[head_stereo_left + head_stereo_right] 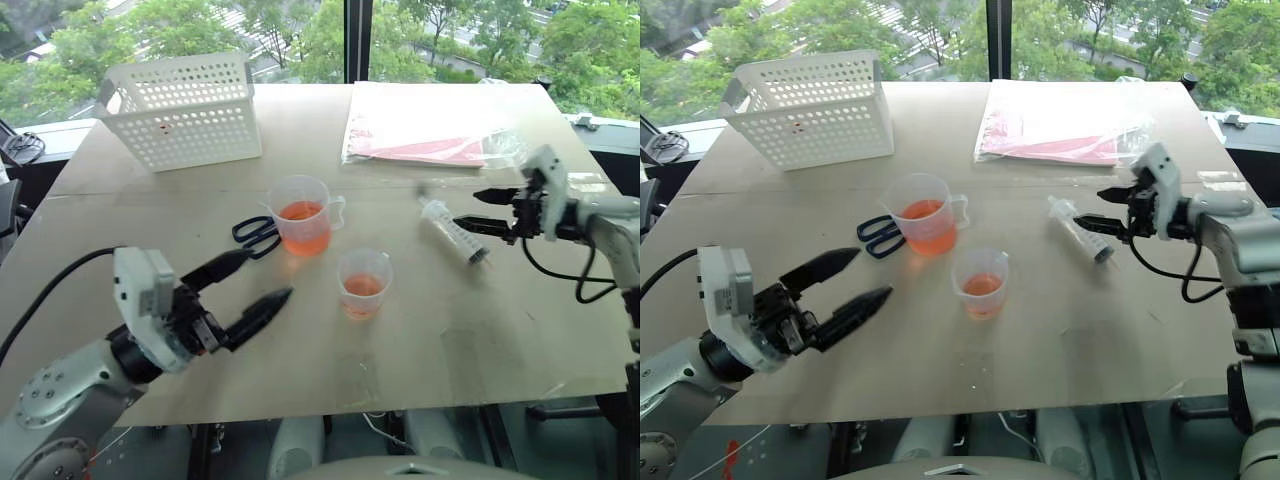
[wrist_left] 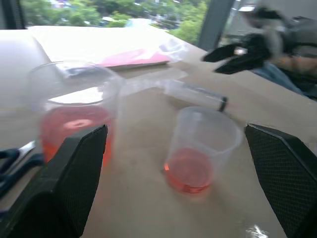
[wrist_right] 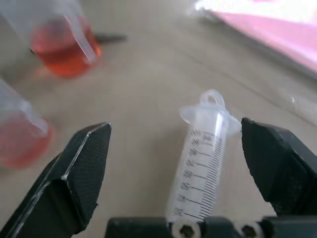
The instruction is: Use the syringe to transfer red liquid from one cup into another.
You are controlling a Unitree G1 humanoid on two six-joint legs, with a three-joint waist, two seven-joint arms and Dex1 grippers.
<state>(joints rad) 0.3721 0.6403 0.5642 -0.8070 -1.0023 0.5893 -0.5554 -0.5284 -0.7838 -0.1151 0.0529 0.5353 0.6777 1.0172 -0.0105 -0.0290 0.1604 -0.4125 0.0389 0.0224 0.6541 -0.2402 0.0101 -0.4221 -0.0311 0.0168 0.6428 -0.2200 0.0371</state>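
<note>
Head views: the syringe (image 1: 452,229) lies on the table (image 1: 480,340), the right gripper (image 1: 488,211) released beside it; both cups hold red liquid (image 1: 301,212). Left wrist view: left gripper (image 2: 173,183) spread, empty. Transfer looks done.
</note>
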